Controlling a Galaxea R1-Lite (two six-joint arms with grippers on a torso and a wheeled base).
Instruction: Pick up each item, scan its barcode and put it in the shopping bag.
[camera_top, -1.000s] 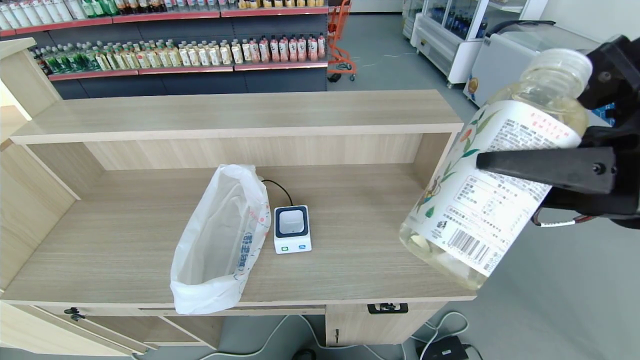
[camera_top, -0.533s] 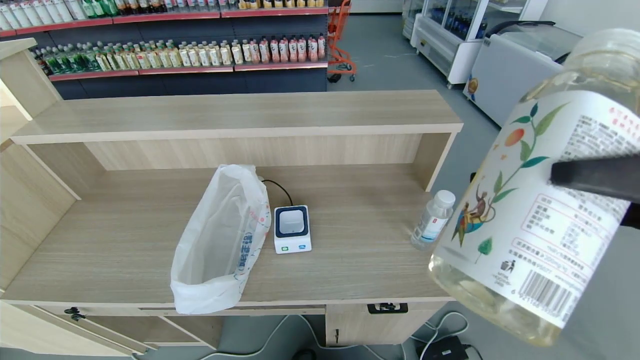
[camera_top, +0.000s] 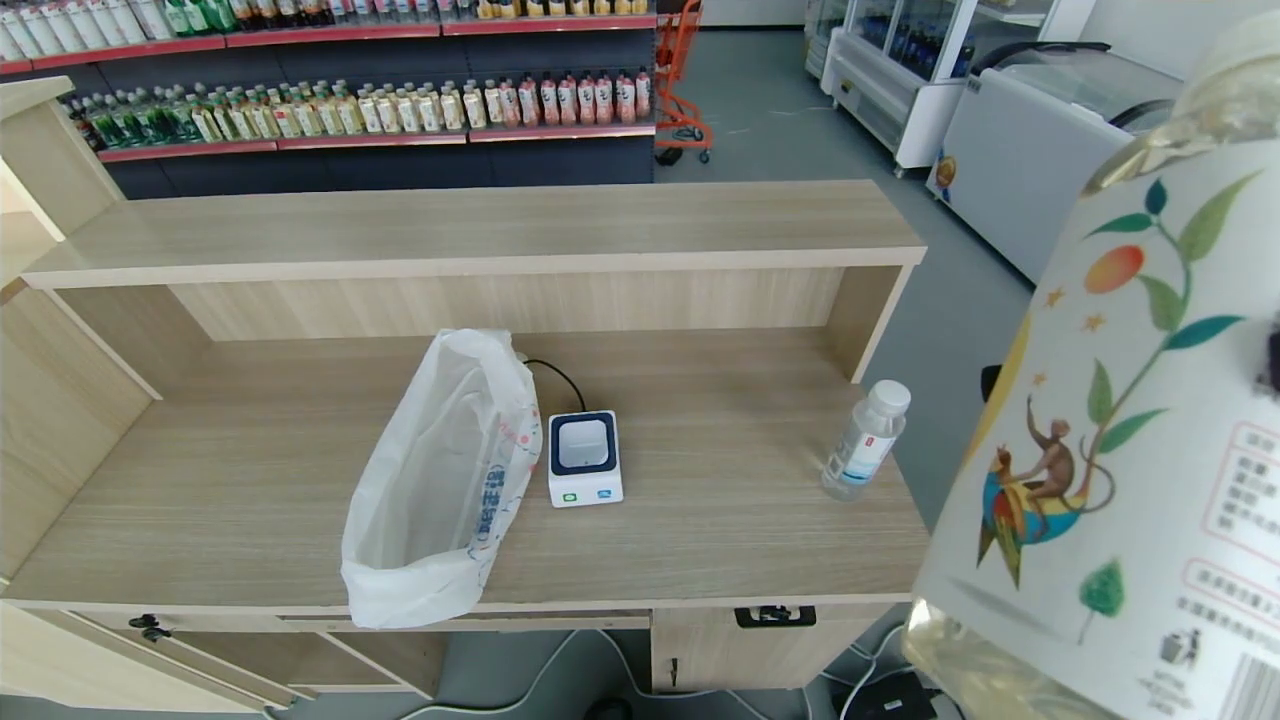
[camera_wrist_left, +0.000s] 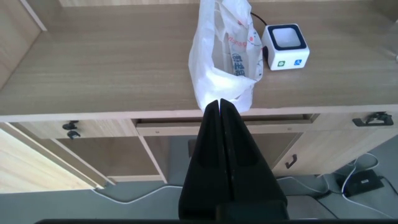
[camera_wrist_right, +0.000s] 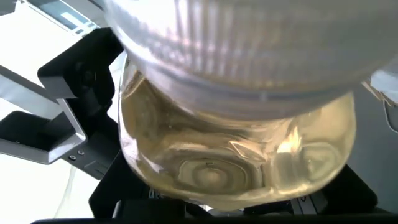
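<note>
A big tea bottle (camera_top: 1120, 440) with pale yellow liquid and a white illustrated label looms at the right of the head view, tilted and close to the camera. My right gripper (camera_wrist_right: 233, 162) is shut on the tea bottle (camera_wrist_right: 236, 124), seen from its cap end. A small clear water bottle (camera_top: 865, 440) stands upright near the counter's right edge. The white shopping bag (camera_top: 440, 480) lies open on the counter, with the white barcode scanner (camera_top: 585, 457) just right of it. My left gripper (camera_wrist_left: 221, 106) is shut and empty, held well above the level of the counter top, facing the bag (camera_wrist_left: 224, 56) and scanner (camera_wrist_left: 286, 46).
The wooden counter (camera_top: 700, 520) has a raised back ledge and side walls. A black cable (camera_top: 560, 375) runs from the scanner to the back. Store shelves of drinks (camera_top: 350, 105) and freezers (camera_top: 1000, 130) stand beyond.
The tea bottle in my right gripper has moved right and nearer the head camera, uncovering the small water bottle on the counter. The gripper's fingers are now mostly hidden in the head view.
</note>
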